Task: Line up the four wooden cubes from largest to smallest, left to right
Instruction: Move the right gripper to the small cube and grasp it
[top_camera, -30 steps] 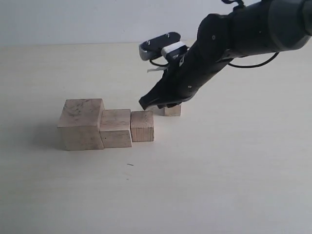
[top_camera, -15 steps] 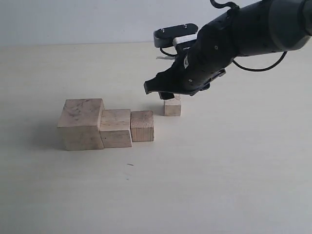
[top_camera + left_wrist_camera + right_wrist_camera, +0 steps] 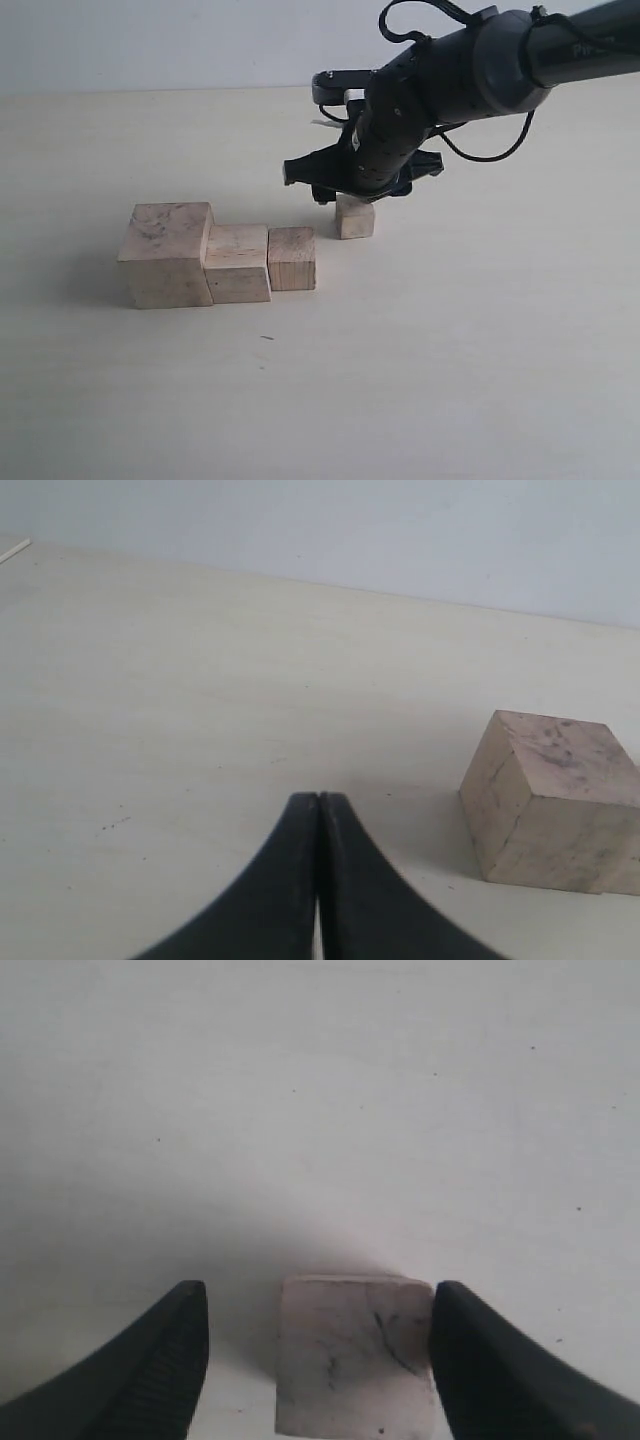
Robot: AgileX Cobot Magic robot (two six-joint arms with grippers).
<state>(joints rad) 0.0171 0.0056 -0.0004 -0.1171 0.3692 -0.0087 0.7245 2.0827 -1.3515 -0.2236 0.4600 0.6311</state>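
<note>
Three wooden cubes stand touching in a row: the largest [image 3: 166, 254] with a grey-marked top, the second [image 3: 238, 262], and the darker third [image 3: 292, 258]. The smallest cube [image 3: 354, 217] sits apart, behind and to the right of the third. My right gripper [image 3: 340, 190] hangs just over it, open. In the right wrist view the smallest cube [image 3: 356, 1350] lies between the fingers [image 3: 165, 1345] of the right gripper [image 3: 318, 1295], close to one finger with a gap to the other. My left gripper [image 3: 318, 800] is shut and empty, with the largest cube [image 3: 550, 800] beside it.
The pale tabletop [image 3: 450, 350] stretches to a light wall at the back. A black cable [image 3: 490, 150] loops off the right arm above the table.
The right arm came down, turned its wrist and settled over the smallest cube, which now sits between the open fingers. The three lined cubes have not moved.
</note>
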